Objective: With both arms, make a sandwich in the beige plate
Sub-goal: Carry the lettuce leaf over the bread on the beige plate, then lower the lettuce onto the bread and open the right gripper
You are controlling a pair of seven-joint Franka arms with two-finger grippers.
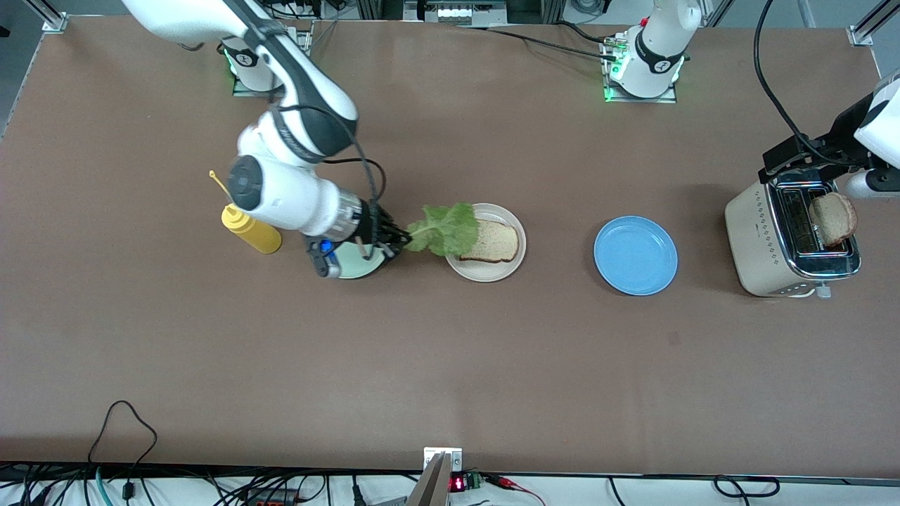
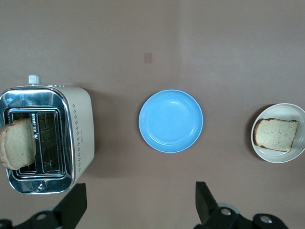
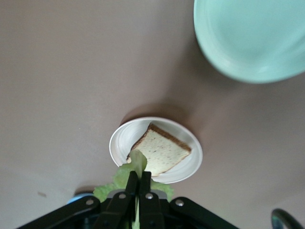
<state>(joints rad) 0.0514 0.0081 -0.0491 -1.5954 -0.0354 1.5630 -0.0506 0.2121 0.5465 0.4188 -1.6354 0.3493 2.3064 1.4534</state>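
Over beige plate, crinkly green lettuce hangs.

We see a brown table filling the frame. At centre the beige plate sits on it, a blue plate toward centre-right, and a cream toaster at the right edge. Left of centre sit a mint-green plate and a yellow squeeze bottle. Both arm bases stand along the top.
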